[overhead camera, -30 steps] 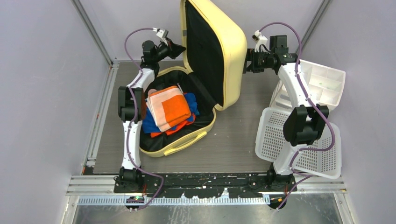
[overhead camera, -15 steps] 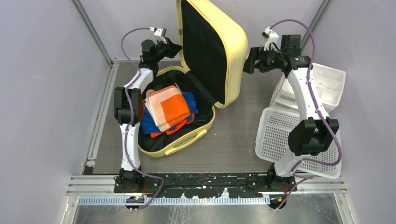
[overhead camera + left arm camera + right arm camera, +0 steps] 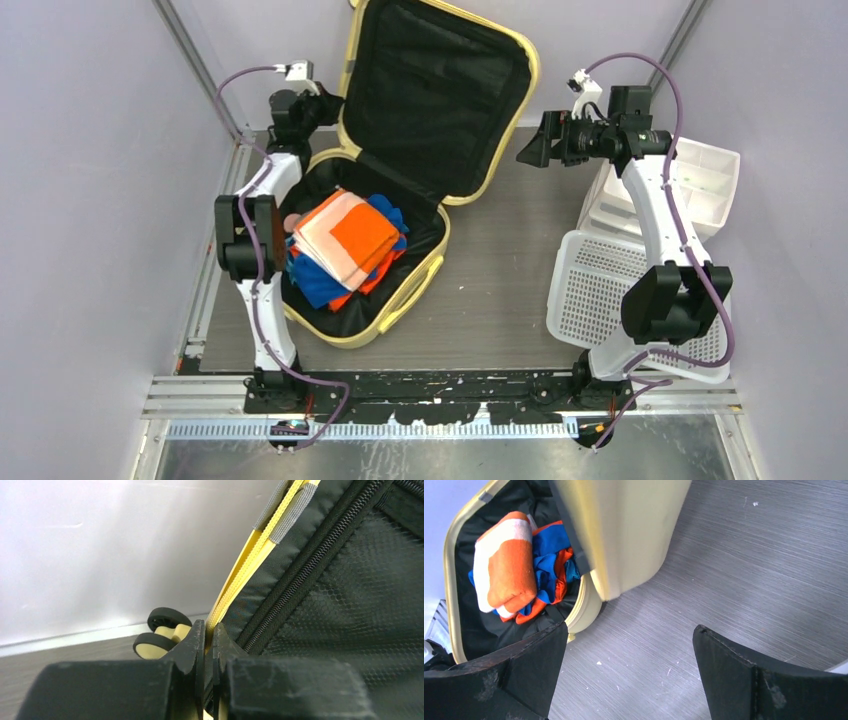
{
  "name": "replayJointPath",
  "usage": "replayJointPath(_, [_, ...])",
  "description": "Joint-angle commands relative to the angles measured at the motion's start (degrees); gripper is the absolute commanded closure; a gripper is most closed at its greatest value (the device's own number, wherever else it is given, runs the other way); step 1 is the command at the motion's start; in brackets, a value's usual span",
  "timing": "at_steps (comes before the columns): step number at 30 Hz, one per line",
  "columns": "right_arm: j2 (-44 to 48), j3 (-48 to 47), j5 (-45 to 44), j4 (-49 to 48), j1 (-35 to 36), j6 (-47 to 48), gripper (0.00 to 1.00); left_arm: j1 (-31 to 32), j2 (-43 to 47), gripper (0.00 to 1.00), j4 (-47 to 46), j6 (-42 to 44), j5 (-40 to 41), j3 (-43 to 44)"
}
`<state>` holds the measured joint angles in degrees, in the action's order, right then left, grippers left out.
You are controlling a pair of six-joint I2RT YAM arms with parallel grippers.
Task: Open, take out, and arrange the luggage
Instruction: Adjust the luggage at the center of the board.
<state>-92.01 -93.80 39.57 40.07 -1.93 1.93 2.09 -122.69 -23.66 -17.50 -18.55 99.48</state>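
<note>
Left hand (image 3: 210, 631) pinches the luggage (image 3: 440, 90) at its lid edge.

Smooth matt hard-shell luggage (image 3: 440, 90), black mesh lining (image 3: 350, 605), brushed table (image 3: 734, 555)

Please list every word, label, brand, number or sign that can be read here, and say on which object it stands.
No text can be read in any view.
The luggage shows only plain yellow shell and black lining; the white basket and the drawer bin carry no visible print.
</note>
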Motion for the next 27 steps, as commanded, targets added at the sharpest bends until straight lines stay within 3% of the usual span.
replayJointPath(1, [-0.47,-1.7,2.51,-1.75,0.18,-1.6,0.0,-6.37,8.65,1.0,-13.75,-3.92,6.62,-2.36])
replayJointPath(9, [-5.7,-2.98,1.35,-2.52,0.18,-1.15,0.0,-9.56,10.31,1.0,-20.66,-5.89,1.98,-8.72])
replayJointPath(14, [-7.76,-3.38,1.34,-9.95,1.76,-6.23,0.0,-10.26,10.17,1.0,-23.8,-7.93,0.3,-11.24])
replayJointPath(20, [-12.29,-12.3,-13.76,-14.11,11.02,-12.48,0.0,-10.35,10.52,1.0,-24.24,-8.48,-0.19,-12.01])
replayJointPath(24, [-15.3,-18.12,-31.13,-16.01,15.76,-15.57,0.01,-10.61,10.56,1.0,-24.74,-9.57,-0.84,-12.01])
replayJointPath(27, [-18.05,-21.37,-36.26,-17.26,17.08,-17.21,0.03,-10.84,10.47,1.0,-25.25,-10.54,-1.26,-11.95])
